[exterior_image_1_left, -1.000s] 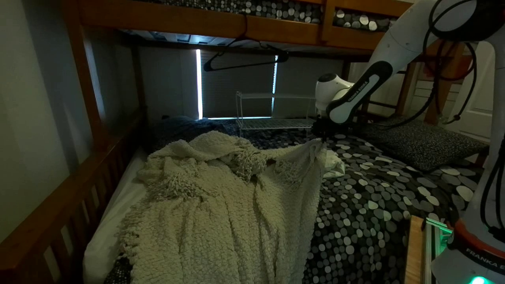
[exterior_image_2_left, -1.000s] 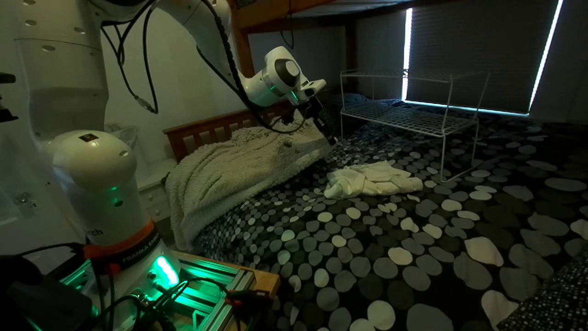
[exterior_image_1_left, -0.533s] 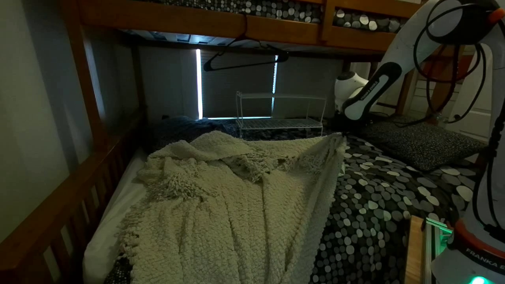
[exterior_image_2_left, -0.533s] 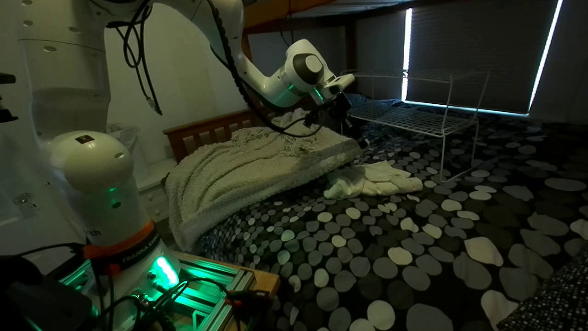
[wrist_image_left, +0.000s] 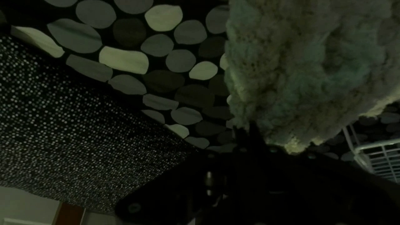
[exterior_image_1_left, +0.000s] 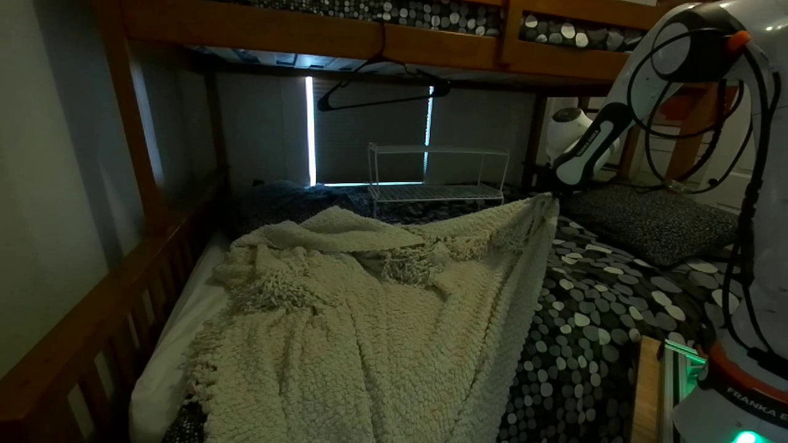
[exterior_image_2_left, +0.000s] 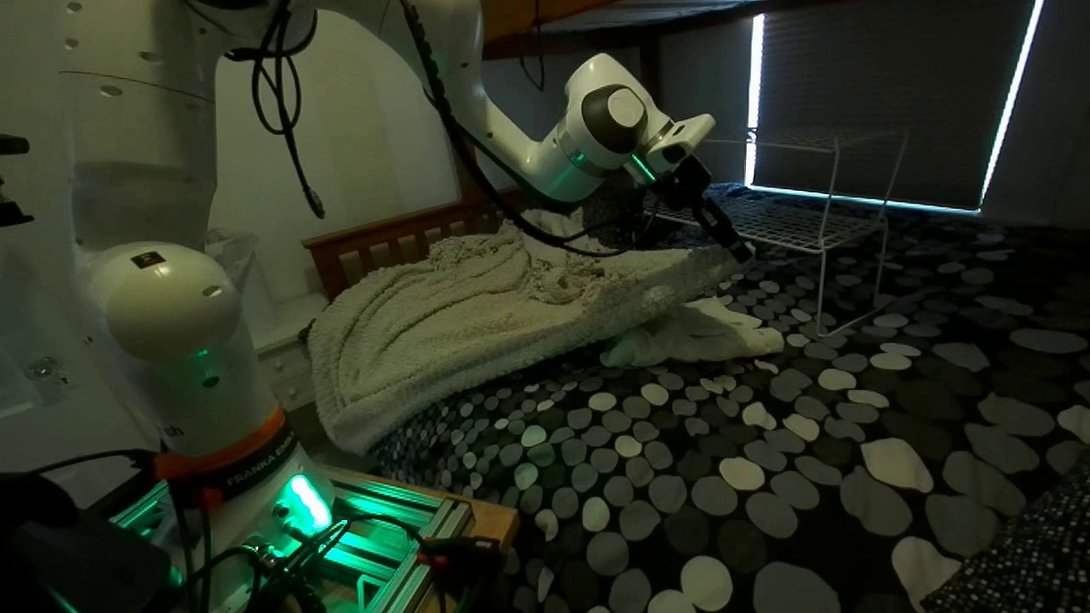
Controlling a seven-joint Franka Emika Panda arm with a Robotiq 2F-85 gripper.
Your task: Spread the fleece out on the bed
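Fleece lies rumpled across the bed; your gripper pinches its raised corner, jaws narrow | looks soft, limp; bulk likely drags | corner seems your best hold; deeper bite, safer

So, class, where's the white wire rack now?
In an exterior view, the white wire rack stands on the bed just right of centre, behind the fleece, partly in front of the dark blind.

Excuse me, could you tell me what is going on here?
A white robot arm holds one corner of a cream, fluffy fleece blanket raised in its black gripper, to spread it over a black bed cover with grey and white spots. The fleece is bunched and creased in places, and the cover shows beside it, so spreading looks unfinished.
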